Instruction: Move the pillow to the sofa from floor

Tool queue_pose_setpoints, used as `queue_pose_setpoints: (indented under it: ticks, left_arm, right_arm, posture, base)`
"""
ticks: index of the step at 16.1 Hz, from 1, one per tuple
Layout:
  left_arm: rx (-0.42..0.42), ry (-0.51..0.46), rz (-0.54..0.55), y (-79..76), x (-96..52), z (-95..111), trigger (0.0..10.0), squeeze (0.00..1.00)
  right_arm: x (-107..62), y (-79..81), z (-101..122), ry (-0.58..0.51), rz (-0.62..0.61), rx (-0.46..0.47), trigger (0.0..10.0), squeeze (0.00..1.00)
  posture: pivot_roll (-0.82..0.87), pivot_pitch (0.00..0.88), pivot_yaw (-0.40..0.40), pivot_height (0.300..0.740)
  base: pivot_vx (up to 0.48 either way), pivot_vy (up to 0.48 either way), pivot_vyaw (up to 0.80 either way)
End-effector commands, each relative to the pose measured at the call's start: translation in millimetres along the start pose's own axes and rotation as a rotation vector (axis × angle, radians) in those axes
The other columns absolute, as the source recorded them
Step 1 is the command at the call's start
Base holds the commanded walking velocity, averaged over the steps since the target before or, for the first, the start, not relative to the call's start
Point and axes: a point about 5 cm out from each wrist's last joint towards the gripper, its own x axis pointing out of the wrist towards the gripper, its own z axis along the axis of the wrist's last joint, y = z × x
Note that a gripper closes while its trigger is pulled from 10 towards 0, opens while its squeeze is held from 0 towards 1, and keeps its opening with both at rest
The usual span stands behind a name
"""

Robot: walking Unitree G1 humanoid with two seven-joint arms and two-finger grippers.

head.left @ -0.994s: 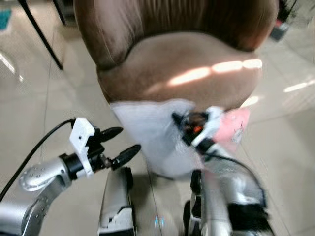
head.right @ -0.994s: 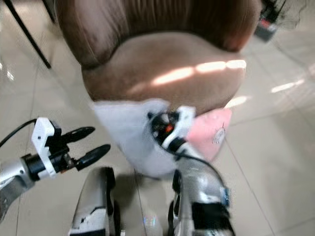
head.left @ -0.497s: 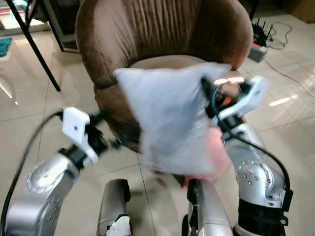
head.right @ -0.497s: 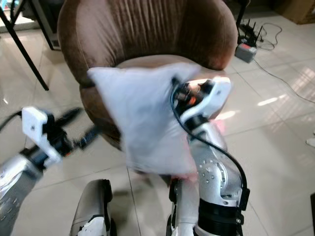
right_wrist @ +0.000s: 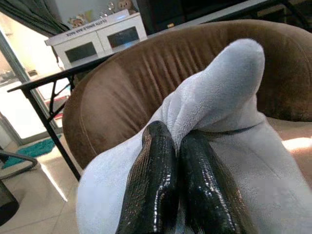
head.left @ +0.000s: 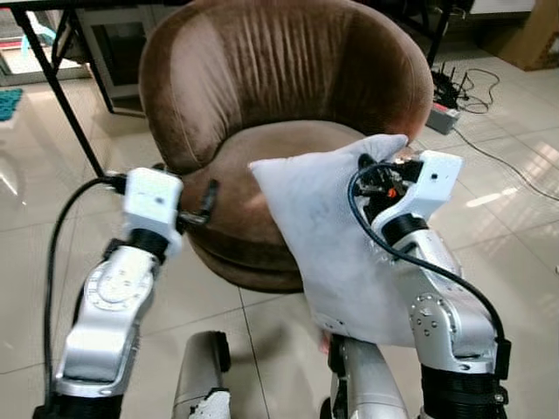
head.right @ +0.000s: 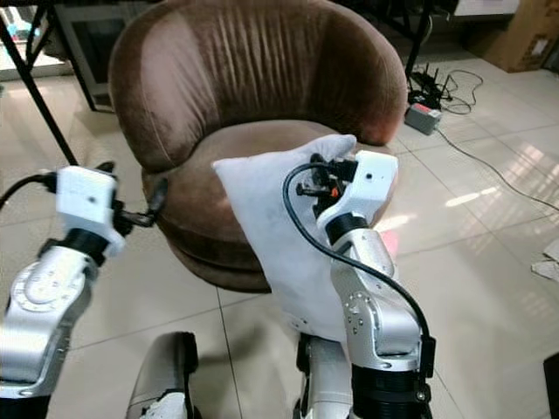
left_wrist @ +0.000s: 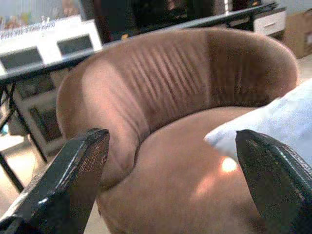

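A light grey pillow [head.left: 319,236] hangs in the air against the front edge of the brown round sofa [head.left: 288,70], its top corner level with the seat [head.left: 262,153]. My right gripper [right_wrist: 176,135] is shut on that top corner, the two black fingers [right_wrist: 156,161] pressed together on the fabric; it also appears from above as the right gripper [head.left: 371,179]. My left gripper [left_wrist: 173,146] is open, fingers [left_wrist: 73,170] spread wide, held up left of the seat and pointing at the sofa, touching nothing. The pillow's lower part hangs down partly behind my right arm.
A black table leg [head.left: 52,87] slants down at the left. A power strip with cables [head.left: 444,118] lies on the tiled floor behind the sofa at right, near a cardboard box [head.left: 533,35]. My own legs [head.left: 201,375] are below.
The right gripper has lifted the pillow from low by the sofa's base to seat height. The left arm rose beside the sofa. The camera tilted up.
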Motion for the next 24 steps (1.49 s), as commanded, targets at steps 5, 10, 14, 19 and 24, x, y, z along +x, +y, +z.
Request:
queue_pose_setpoints:
  ticks: [5,10,14,19,24]
  left_arm:
    - [0.043,0.023,0.01,-5.5,4.5,-13.6,10.0,0.0]
    - [0.014,0.029,0.039,-12.3,9.0,-20.9,10.0,0.0]
    - [-0.066,0.033,0.087,-11.3,-5.7,-41.1,10.0,0.0]
    - [-0.036,0.024,0.067,-16.1,-9.8,-48.2,10.0,0.0]
    - [0.009,-0.028,-0.008,-16.8,-5.6,-39.9,10.0,0.0]
  right_arm:
    - [3.0,-3.0,3.3,-0.055,-0.034,-0.012,10.0,0.0]
    - [5.7,-7.0,-2.2,-0.046,-0.064,-0.01,10.0,0.0]
    - [1.6,-15.1,-13.9,-0.014,-0.032,-0.117,10.0,0.0]
    - [3.0,-22.4,-22.6,0.004,-0.056,-0.081,10.0,0.0]
    - [15.2,-18.8,-19.8,-0.006,-0.071,-0.109,10.0,0.0]
  posture:
    - [0.04,0.0,0.0,0.667]
    - [0.04,0.0,-0.018,0.707]
    - [0.04,0.0,-0.045,0.74]
    - [0.06,0.0,-0.056,0.74]
    - [0.07,0.0,-0.046,0.74]
  base:
    - [0.0,0.0,0.0]
    - [0.0,0.0,0.0]
    - [0.0,0.0,0.0]
    - [0.0,0.0,0.0]
    - [0.134,0.0,0.0]
